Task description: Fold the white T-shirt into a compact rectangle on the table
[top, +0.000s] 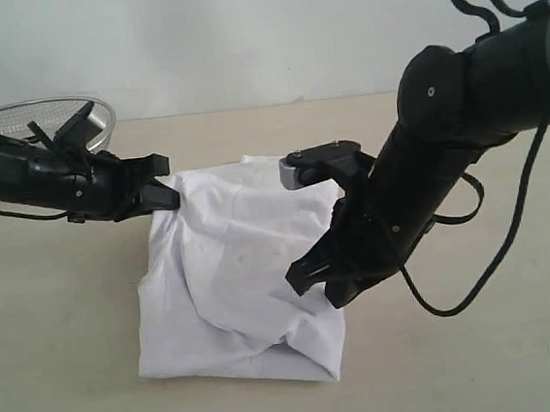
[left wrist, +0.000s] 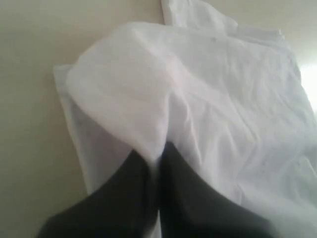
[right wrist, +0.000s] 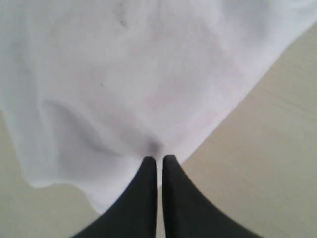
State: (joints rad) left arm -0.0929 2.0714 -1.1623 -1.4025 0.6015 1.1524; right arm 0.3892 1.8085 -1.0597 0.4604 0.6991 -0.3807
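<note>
The white T-shirt (top: 232,268) lies crumpled and partly folded on the table (top: 63,333), plain white side up, with no lettering showing. My left gripper (top: 167,197) is at the shirt's far left corner. In the left wrist view it (left wrist: 158,153) is shut on a raised fold of the shirt (left wrist: 223,99). At the shirt's right edge, my right gripper (top: 314,285) hangs slightly above the table. The right wrist view shows it (right wrist: 159,159) shut and empty above the shirt's edge, the cloth (right wrist: 124,74) lying below.
A round silver wire-mesh basket (top: 42,116) stands at the back left, just behind my left arm. Bare beige tabletop (right wrist: 267,148) surrounds the shirt on all sides. A black cable (top: 460,300) loops below my right arm.
</note>
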